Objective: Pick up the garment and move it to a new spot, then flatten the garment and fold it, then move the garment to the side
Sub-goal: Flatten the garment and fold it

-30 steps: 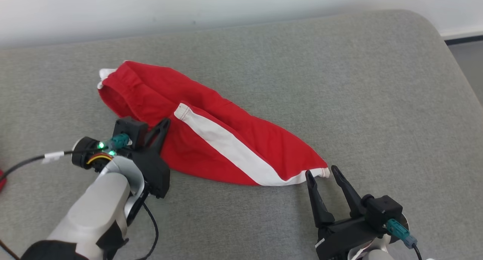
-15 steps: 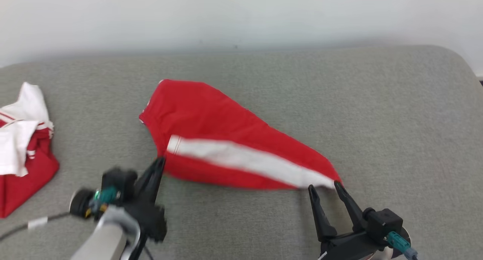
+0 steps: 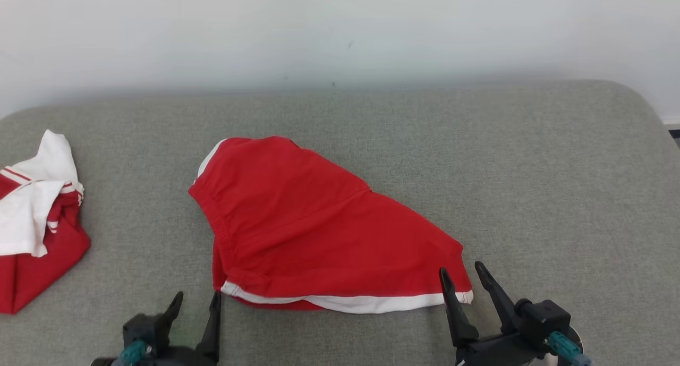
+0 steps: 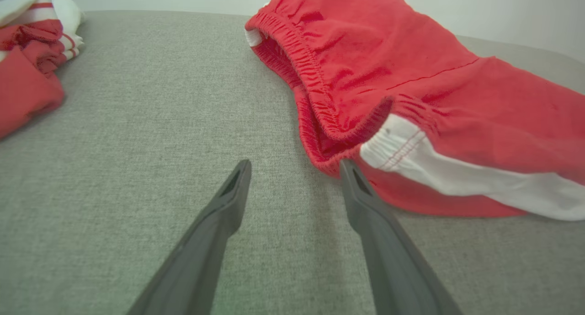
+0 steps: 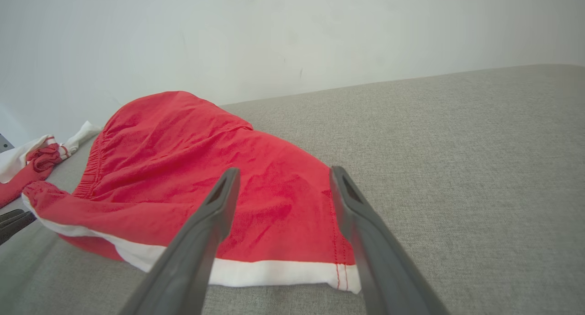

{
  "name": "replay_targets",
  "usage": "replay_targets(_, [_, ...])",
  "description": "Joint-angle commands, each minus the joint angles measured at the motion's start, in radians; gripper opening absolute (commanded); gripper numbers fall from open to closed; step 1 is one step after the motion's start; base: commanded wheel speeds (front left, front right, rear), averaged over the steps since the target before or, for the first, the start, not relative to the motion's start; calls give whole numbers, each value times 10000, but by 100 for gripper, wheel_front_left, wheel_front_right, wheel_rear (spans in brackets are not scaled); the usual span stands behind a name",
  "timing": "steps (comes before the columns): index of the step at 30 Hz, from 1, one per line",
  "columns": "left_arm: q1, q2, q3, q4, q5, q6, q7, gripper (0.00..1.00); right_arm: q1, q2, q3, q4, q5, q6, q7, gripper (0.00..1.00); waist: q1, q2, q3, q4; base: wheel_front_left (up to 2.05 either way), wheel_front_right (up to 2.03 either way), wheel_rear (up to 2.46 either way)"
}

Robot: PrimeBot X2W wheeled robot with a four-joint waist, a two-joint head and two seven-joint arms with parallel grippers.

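Red garment [image 3: 297, 222] lies doubled over itself mid-worktop [image 3: 531, 169], white stripe along its near edge; left end effector [image 3: 196, 297] spread and empty just beside its waistband corner; right end effector [image 3: 460, 270] spread and empty at its hem corner. Risks, as judged: waistband layers sit bunched and offset, so a pinch catching one layer would peel the fold open; a finger brushing the near edge would drag it askew; a second red-and-white garment [image 3: 32, 222] lies well to its left, inviting confusion. Containers: none to report.
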Motion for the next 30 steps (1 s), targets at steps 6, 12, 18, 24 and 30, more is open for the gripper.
replay_targets(6, [1574,-530,1528,-1055,1055,363,-32,100,396,4,-124,22,-99,-18,0,100,1,1,-528,-195,0,0,0])
replay_targets(12, [2534,-1087,2540,-1949,2104,191,-33,100,688,21,-294,-65,-221,-18,0,100,1,1,-785,-204,0,0,0])
replay_targets(18, [3092,-1428,3167,-2609,2888,-2,-33,100,891,38,-554,-199,-398,-18,0,100,1,1,-992,-284,0,0,0])
replay_targets(24, [3597,-1717,3745,-2967,3344,-370,-33,100,1106,53,-507,-232,-524,-18,-2,100,1,1,-1222,-529,0,0,0])
replay_targets(30, [3780,-1891,4106,-3153,3712,-592,-33,100,1261,-32,-564,-239,-584,-18,0,100,1,1,-1362,-599,0,0,0])
